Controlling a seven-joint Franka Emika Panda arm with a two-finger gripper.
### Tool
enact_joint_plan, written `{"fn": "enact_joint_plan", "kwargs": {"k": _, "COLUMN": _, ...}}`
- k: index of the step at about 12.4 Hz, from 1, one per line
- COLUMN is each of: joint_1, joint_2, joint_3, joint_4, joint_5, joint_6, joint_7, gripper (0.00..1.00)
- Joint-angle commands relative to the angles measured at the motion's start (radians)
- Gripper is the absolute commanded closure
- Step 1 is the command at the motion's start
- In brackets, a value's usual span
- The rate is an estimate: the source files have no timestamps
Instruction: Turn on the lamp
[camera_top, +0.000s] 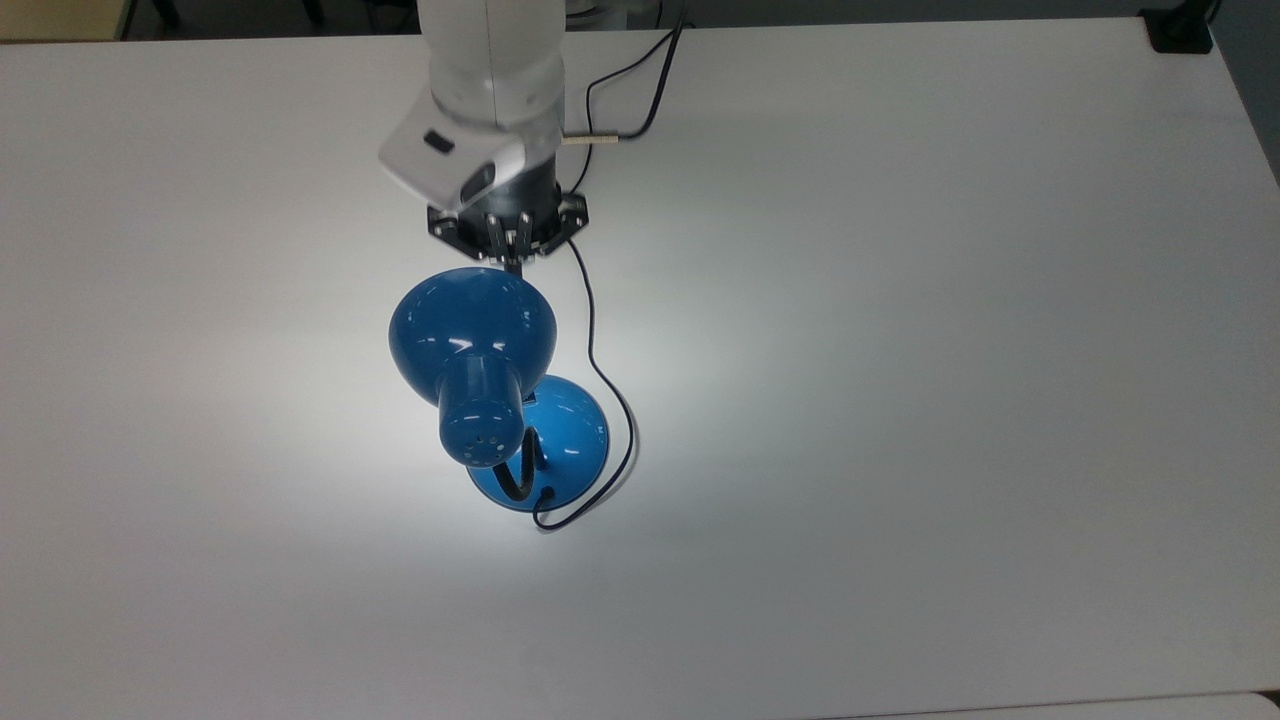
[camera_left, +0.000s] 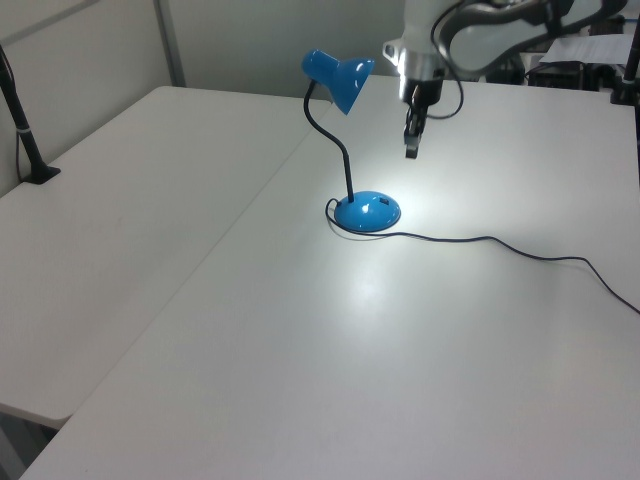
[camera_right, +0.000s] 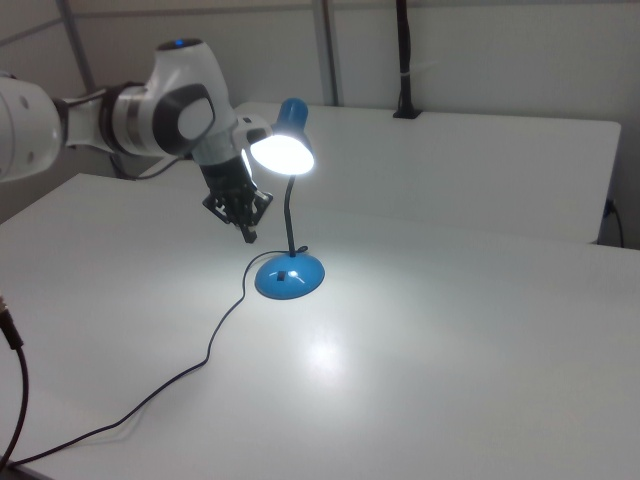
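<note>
The lamp (camera_top: 472, 368) (camera_left: 345, 140) (camera_right: 288, 208) is seen lit, standing on its round base (camera_right: 289, 276) well inside the white worktop (camera_top: 900, 400), away from all edges. Its black gooseneck (camera_left: 340, 150) rises roughly upright from the base and is bent over at the top. The shade (camera_right: 283, 150) is tilted downward, its glowing mouth turned toward the pincer (camera_top: 509, 243) (camera_left: 411, 148) (camera_right: 248, 232). The pincer is held above the worktop, apart from the lamp, fingers pointing down and drawn together on nothing. A thin black cord (camera_left: 500, 245) is trailed from the base across the worktop.
</note>
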Motion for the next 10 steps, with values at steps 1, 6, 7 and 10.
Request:
{"fn": "enact_joint_plan", "kwargs": {"k": 1, "joint_1": 0.003, "joint_2": -0.149, "joint_3": -0.002, "joint_4": -0.031, "joint_5": 0.015, "joint_6": -0.183, "joint_7": -0.012, "gripper": 1.0}}
{"fn": "enact_joint_plan", "kwargs": {"k": 6, "joint_1": 0.001, "joint_2": -0.267, "joint_3": -0.002, "joint_4": -0.031, "joint_5": 0.012, "joint_6": -0.348, "joint_7": -0.004, "gripper": 1.0}}
{"fn": "enact_joint_plan", "kwargs": {"k": 7, "joint_1": 0.001, "joint_2": -0.298, "joint_3": -0.004, "joint_4": -0.032, "joint_5": 0.013, "joint_6": -0.362, "joint_7": 0.009, "gripper": 1.0}}
{"fn": "enact_joint_plan", "kwargs": {"k": 10, "joint_1": -0.002, "joint_2": -0.315, "joint_3": -0.011, "joint_4": -0.031, "joint_5": 0.012, "joint_6": -0.368, "joint_7": 0.058, "gripper": 1.0}}
